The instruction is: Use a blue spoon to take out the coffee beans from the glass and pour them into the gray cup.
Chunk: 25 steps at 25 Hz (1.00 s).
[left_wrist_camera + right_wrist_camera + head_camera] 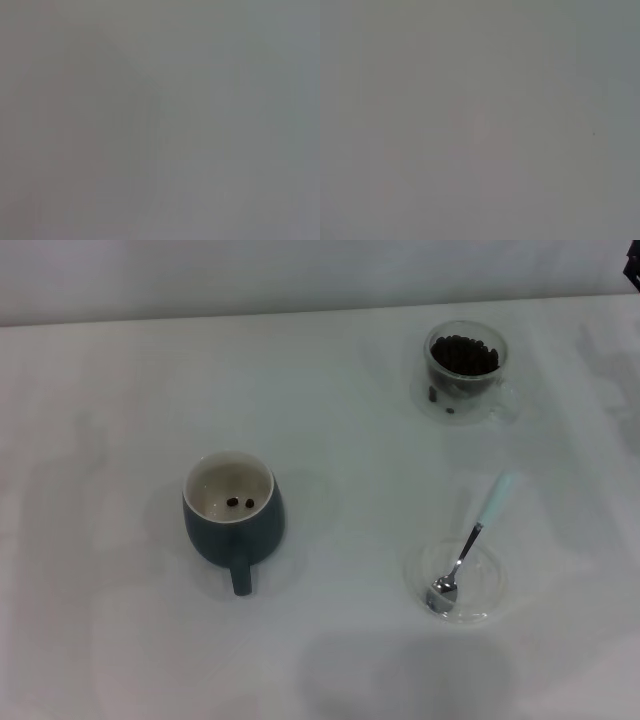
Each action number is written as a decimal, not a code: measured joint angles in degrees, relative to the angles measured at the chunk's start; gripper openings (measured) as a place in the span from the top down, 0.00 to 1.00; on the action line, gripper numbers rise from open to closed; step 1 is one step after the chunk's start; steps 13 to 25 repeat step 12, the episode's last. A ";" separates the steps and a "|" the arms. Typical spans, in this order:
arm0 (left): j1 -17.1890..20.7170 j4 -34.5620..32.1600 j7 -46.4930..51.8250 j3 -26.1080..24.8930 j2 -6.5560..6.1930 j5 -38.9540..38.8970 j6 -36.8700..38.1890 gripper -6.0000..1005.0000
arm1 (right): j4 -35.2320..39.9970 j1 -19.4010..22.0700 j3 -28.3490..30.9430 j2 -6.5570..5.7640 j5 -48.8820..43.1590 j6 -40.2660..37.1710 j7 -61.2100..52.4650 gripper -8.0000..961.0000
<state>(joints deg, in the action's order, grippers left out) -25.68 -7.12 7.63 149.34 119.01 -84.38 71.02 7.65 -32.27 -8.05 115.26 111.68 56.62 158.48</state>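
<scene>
The white counter (330, 360) carries four things, and no pincer shows in any view. Both wrist views show only a flat gray blur, so I cannot tell if either pincer holds anything, but the left one is part open and the right one is open. Only a dark bit at the far right edge of the head view may be part of the robot, but it is too small to tell.

The gray cup (234, 520) stands upright on the left side, with its loop handle pointing toward the near edge. Its creamy inside holds only two coffee beans, so most of the job seems not done.

The glass (465, 360) stands far off on the right, well apart from the cup. It is upright with its mouth open to the top, so a spoon can dip straight in. The coffee beans (466, 356) fill the inside of it. A couple of dark beans show lower down near its base.

The blue spoon (473, 539) lies on the near right, between the glass and the near edge. Its shiny bowl rests in a flat clear glass saucer (488, 598), which likely keeps it off the counter. Its pale blue handle sticks out over the rim, pointing far and right. That looks like an easy spot to grab, I think by the right arm, since it is nearer.
</scene>
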 joint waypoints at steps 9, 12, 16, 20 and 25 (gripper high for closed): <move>-0.49 0.40 2.99 -2.04 -0.02 -0.01 0.00 0.32 | 0.35 -1.30 0.05 0.07 0.26 -0.90 0.09 0.12; -0.51 0.42 3.00 -2.32 -0.02 0.00 0.00 0.32 | 0.17 -1.33 0.05 0.14 0.28 -1.15 0.10 0.12; -0.51 0.42 3.00 -2.32 -0.02 0.00 0.00 0.32 | 0.17 -1.33 0.05 0.14 0.28 -1.15 0.10 0.12; -0.51 0.42 3.00 -2.32 -0.02 0.00 0.00 0.32 | 0.17 -1.33 0.05 0.14 0.28 -1.15 0.10 0.12; -0.51 0.42 3.00 -2.32 -0.02 0.00 0.00 0.32 | 0.17 -1.33 0.05 0.14 0.28 -1.15 0.10 0.12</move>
